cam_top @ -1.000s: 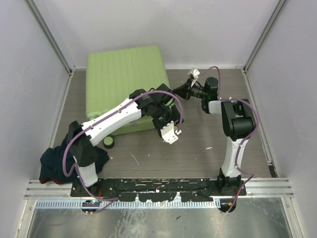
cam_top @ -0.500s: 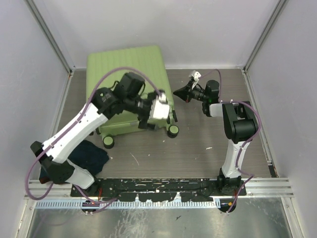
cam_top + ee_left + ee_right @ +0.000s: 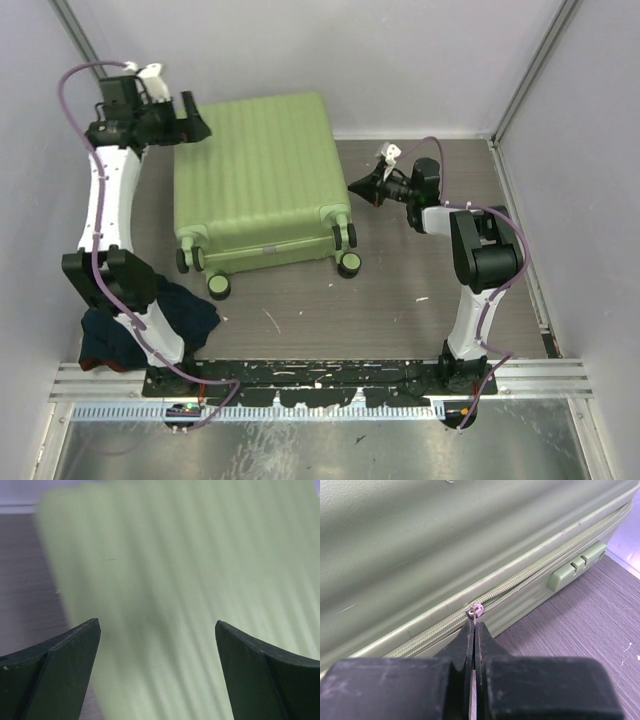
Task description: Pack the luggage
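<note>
While the luggage (image 3: pixel 255 180) lies closed and flat on the table (image 3: pixel 420 290), in the upper left-centre of the top view, my right gripper (image 3: pixel 474 626) is pressed shut on the small metal zip pull (image 3: pixel 475 610) at its right side. My left gripper (image 3: pixel 193 122) hangs wide open and empty at the upper left of the frame, over the far left corner of the shell.

I judge the shell stiff, smooth and a little slippery, and the case too big and heavy for pinching the ribbed lid. The pull or the lid edge is a better hold. The pull is thin and may slip out, so a slow drag along the zip (image 3: pixel 530 577) seems wise.

Only the right wrist view shows the pull, the zip and the lock (image 3: pixel 576 566). The left wrist view gives only blurred green ribs between my open fingers. Only the top view shows the wheels (image 3: pixel 349 264) and both arms together.
</note>
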Controlling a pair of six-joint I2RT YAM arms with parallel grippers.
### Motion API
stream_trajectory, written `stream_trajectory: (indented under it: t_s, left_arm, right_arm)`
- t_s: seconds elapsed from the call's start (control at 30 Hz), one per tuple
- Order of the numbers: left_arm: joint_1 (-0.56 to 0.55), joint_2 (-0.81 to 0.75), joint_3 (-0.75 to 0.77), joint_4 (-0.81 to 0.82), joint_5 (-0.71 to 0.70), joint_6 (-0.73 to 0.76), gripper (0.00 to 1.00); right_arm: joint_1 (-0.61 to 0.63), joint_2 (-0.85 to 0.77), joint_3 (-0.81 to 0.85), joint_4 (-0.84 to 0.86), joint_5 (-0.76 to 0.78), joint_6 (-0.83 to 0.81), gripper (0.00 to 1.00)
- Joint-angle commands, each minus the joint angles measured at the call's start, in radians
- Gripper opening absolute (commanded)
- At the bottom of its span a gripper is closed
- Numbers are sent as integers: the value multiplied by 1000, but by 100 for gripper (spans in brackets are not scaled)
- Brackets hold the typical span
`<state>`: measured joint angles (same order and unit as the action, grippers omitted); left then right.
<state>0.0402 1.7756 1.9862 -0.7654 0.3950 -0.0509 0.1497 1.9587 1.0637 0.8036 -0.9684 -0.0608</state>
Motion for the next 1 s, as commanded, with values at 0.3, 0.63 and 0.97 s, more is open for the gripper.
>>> stream_trajectory:
  t_s: [0.3,0.63,0.97]
  left_arm:
    - [257,175,15,29,338,-203,98]
    - [87,327,67,-55,553,-74,98]
    - [-176,579,365,-133,451,45,91]
  right_arm:
    - [43,-106,97,-184,-80,-219,1]
    - [49,-222,-9,-237,-42,-211,1]
    - [3,-504,-257,-396,49,-233,1]
